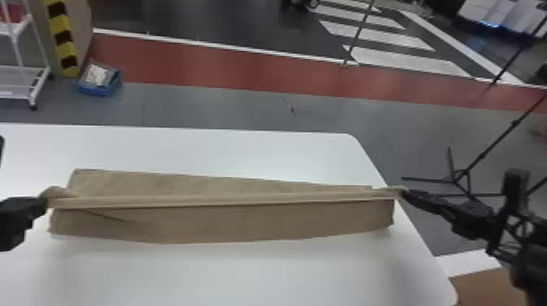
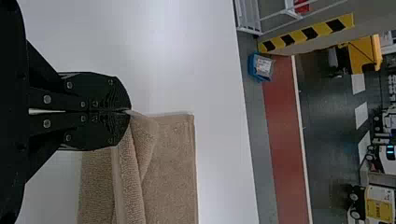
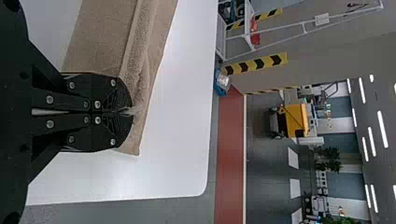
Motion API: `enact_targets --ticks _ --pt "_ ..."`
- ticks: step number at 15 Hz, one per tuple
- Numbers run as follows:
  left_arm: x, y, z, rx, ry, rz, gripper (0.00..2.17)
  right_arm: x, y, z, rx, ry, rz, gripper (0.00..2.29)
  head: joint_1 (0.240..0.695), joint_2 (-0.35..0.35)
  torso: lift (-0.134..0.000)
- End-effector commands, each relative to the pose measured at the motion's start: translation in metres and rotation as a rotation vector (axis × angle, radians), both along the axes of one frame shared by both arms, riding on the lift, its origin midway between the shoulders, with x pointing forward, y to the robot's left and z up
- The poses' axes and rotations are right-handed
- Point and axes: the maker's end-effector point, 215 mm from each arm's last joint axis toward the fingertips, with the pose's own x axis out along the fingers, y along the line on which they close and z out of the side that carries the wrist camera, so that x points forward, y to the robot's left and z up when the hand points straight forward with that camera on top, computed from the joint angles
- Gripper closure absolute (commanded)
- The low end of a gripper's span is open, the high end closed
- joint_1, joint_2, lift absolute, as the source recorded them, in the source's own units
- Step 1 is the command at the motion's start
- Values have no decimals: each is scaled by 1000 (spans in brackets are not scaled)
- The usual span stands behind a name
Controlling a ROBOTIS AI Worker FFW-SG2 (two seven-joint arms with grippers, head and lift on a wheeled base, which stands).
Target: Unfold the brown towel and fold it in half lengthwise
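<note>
The left tool [image 2: 129, 111] and right tool [image 3: 131, 112] are each clamped on one end of a long strip of the brown towel [image 1: 244, 224], which lies on the surface [image 1: 228, 272] running toward its right edge. Moving both together, taut and level, should help the held strip land straight along the opposite long side, smoothing the left-end crease.

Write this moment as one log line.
left gripper: jaws shut on towel; right gripper: jaws shut on towel; towel: on table, strip taut between grippers
</note>
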Motion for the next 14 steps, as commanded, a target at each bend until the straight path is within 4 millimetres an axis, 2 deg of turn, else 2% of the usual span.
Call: enact_targets --ticks 1,4,6,14 --pt "31 -12 -2 1 -25 -15 1811 27 9 -11 -8 21 13 1129 695 -350 -107" --pt "54 -21 4 5 -59 -19 1808 37 6 -19 18 29 1 1129 695 -340 -107" --pt "71 -26 -2 16 -60 -24 1811 45 3 -29 0 35 2 1129 695 -337 -107" --pt "81 -27 6 26 -85 -17 1814 58 -12 -21 24 2 -37 1129 695 -342 -107"
